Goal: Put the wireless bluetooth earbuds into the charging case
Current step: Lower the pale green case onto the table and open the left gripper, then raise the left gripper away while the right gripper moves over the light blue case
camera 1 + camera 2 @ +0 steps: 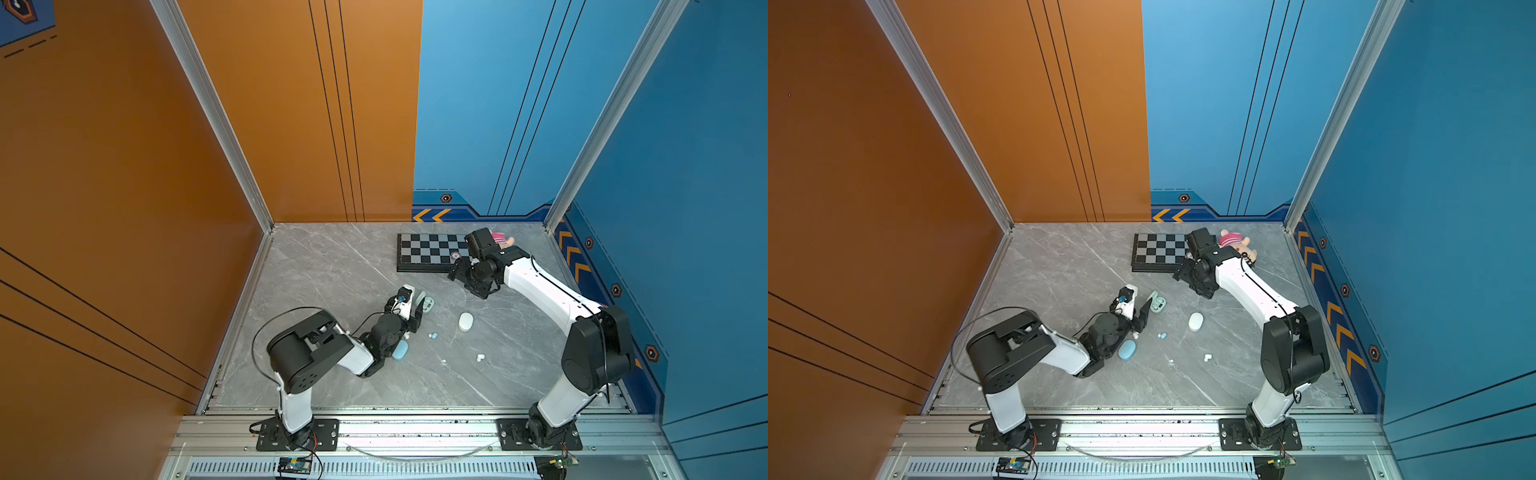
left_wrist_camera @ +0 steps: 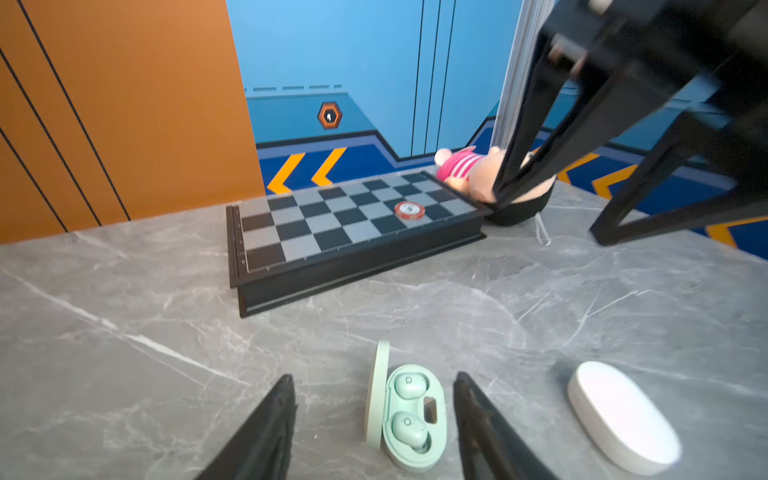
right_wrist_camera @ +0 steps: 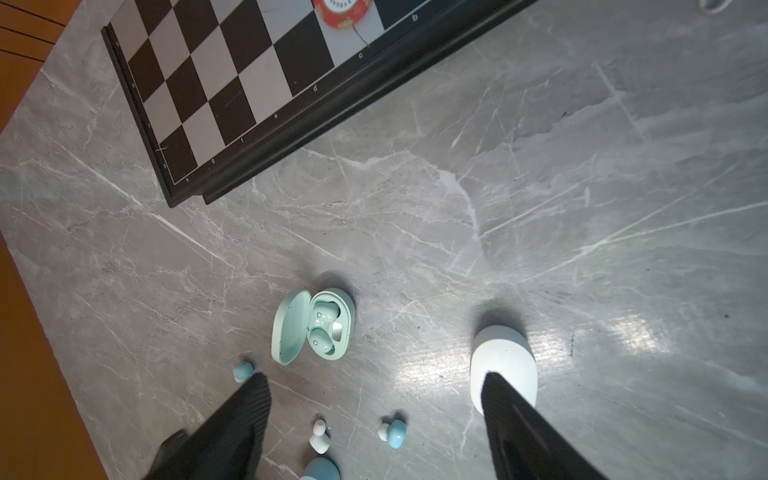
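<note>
— Status of the left pincer [image 2: 372, 375]?
— Wide, empty; I saw it straddling the open mint case [image 2: 415, 419], two buds [image 2: 409, 384] seated.
— Right pincer [image 3: 372, 374]?
— Wide too, holding nothing, apart from the loose earbuds [image 3: 392, 432] on the counter [image 3: 582, 208].
— Step?
— Mint pair looked done. Next, I judged, the open mint case needed shutting.

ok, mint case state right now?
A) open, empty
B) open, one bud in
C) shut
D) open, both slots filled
D: in the left wrist view the mint case has its lid swung up, and two mint buds sit in its slots.
</note>
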### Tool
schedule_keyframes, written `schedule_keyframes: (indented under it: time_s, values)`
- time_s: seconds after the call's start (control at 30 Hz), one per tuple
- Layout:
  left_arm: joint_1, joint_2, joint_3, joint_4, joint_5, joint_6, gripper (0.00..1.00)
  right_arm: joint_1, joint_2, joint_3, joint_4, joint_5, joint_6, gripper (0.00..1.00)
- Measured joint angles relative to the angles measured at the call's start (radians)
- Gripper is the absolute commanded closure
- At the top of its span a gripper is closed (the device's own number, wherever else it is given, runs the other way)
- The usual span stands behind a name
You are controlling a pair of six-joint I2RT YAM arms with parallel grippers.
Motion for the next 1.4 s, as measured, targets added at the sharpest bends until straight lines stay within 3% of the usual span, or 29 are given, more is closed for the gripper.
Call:
schedule_keyframes:
  time_s: [0.1, 0.33, 0.5, 0.63, 0.87, 1.4]
  values:
    - [-0.008, -0.22, -0.025, -0.155, 0.008, 0.018, 0.25, 0.01, 0.0, 0.004, -0.001, 0.0, -0.029, 0.14]
    - [0.016, -0.67, 0.093, -0.776, 0.078, -0.005, 0.04, 0.061, 0.027, 0.073, -0.012, -0.018, -0.07, 0.06]
    - [0.078, -0.733, 0.24, -1.199, 0.154, -0.048, 0.02, 0.102, 0.129, 0.165, -0.012, -0.027, -0.074, 0.05]
    - [0.095, -0.758, 0.237, -1.384, 0.186, -0.089, 0.02, 0.126, 0.232, 0.214, -0.019, -0.035, -0.078, 0.06]
    - [0.154, -0.795, 0.196, -1.495, 0.201, -0.149, 0.02, 0.143, 0.367, 0.251, -0.048, -0.037, -0.092, 0.09]
    - [0.163, -0.835, 0.171, -1.511, 0.211, -0.177, 0.02, 0.148, 0.427, 0.225, -0.079, -0.035, -0.096, 0.16]
